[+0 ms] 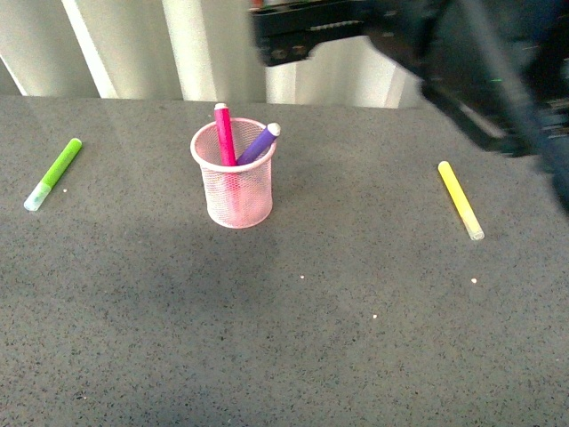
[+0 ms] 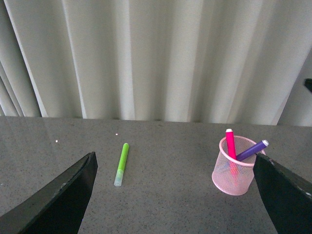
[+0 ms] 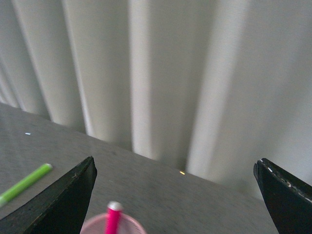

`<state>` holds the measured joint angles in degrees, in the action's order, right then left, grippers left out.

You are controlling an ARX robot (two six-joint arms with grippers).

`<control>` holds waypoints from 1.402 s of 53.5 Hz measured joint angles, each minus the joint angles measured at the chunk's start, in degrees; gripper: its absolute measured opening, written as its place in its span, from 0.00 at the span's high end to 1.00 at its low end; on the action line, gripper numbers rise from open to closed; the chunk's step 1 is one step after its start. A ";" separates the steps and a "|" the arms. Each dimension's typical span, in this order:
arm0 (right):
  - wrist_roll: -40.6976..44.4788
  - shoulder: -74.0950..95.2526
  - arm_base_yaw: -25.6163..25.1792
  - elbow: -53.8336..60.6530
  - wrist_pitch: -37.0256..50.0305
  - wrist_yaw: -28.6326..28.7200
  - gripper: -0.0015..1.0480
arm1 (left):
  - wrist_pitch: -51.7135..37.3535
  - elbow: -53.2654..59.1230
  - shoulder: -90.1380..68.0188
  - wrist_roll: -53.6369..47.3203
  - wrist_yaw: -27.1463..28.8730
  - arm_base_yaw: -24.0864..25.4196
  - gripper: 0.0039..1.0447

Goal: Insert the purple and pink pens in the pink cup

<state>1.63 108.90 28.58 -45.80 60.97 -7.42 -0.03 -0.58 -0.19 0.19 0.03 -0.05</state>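
The pink cup [image 1: 234,182] stands upright on the grey table, left of centre. The pink pen [image 1: 225,133] and the purple pen [image 1: 260,142] both stand inside it, tips up, the purple one leaning right. My right gripper [image 3: 174,163] hangs open short of the cup and higher up, with the pink pen [image 3: 113,217] and the cup's rim [image 3: 90,226] showing below it. Nothing is between its fingers. In the front view the right arm [image 1: 462,53] is a dark blur at the top right. My left gripper [image 2: 174,158] is open and empty, well back from the cup [image 2: 233,173].
A lime-green marker [image 1: 55,172] lies at the far left of the table. A yellow marker [image 1: 460,199] lies at the right. A pale curtain [image 1: 160,44] hangs along the table's back edge.
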 joint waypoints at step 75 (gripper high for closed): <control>-1.01 -56.61 -23.69 43.43 -11.98 2.78 0.97 | 0.00 0.00 0.04 0.00 0.02 0.00 0.06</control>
<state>0.62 52.29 4.89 -2.37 48.99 -4.64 -0.03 -0.58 -0.14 0.19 0.05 -0.05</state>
